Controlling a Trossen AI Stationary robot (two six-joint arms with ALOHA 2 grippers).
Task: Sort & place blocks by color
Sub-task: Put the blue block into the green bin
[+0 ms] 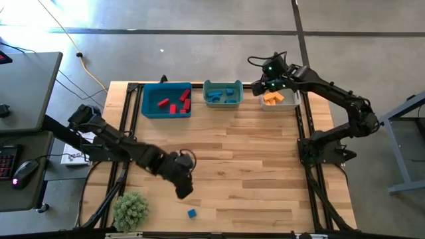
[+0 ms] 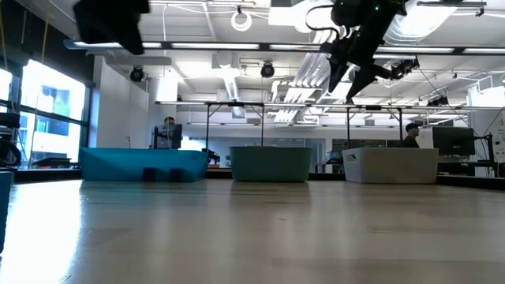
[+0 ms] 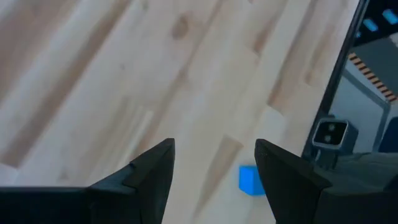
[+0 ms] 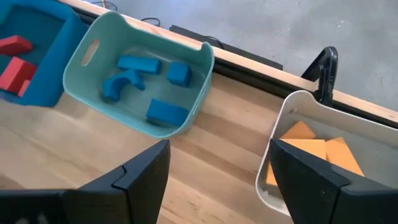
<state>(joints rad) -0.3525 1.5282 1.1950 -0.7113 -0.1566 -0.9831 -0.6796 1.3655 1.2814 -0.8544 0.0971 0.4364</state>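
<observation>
Blue block (image 1: 191,213), the last loose piece I can see, lies alone on the wooden worktop (image 1: 252,153) near its front edge, beside a small green plant (image 1: 131,210). My left claw (image 1: 184,190) hovers well above and a little behind it, fingers spread and empty. In the left wrist view the block (image 3: 250,180) shows just ahead of the claw (image 3: 214,163), off toward one finger rather than centred in the gap, so I judge the next move needs a short reach forward and a small sideways correction before closing. It looks like a small cube, so no long axis matters. The left arm is plainly the nearer one. My right claw (image 1: 271,85) hangs well apart at the back of the worktop, over the white-grey bin (image 1: 293,105) of orange blocks (image 1: 273,99), fingers spread and holding nothing. The teal bin (image 1: 222,102), where blue pieces already lie, and the blue bin (image 1: 166,113) holding red blocks (image 1: 176,104) stand at the back.
</observation>
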